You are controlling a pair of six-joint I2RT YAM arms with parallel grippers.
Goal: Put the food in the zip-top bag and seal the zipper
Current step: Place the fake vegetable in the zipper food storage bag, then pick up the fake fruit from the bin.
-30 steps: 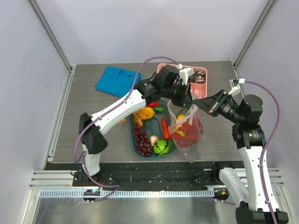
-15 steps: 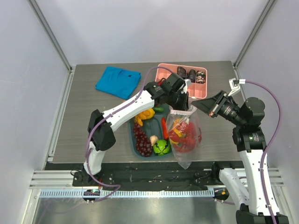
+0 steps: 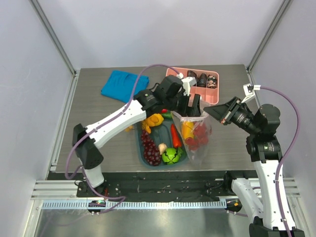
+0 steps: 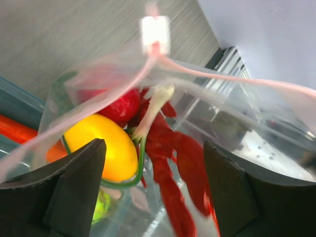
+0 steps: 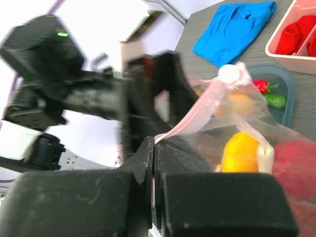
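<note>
left arm: stretched far out from its base, wrist tipped down over the bag.
left gripper [image 3: 193, 105]: wide open, holding nothing; fingers [image 4: 74, 187] spread on both sides of the bag's mouth.
right arm: standing tall, bent forward, pointing toward the left gripper.
right gripper [image 5: 154, 148]: closed tight, pinching the zipper [image 5: 195, 114].
zip-top bag [image 3: 197, 145]: held up by its top edge at the right gripper; mouth open just under the left gripper.
food in the bag: yellow fruit [image 4: 101, 145], red lobster [image 4: 170, 158] and green onion [image 4: 152, 113], seen between the left gripper's fingers.
food not in the bag: green ball [image 3: 171, 155] and carrot [image 3: 174, 134], lying in the teal tub [image 3: 139, 148], just beside the bag, lower than the left gripper.
</note>
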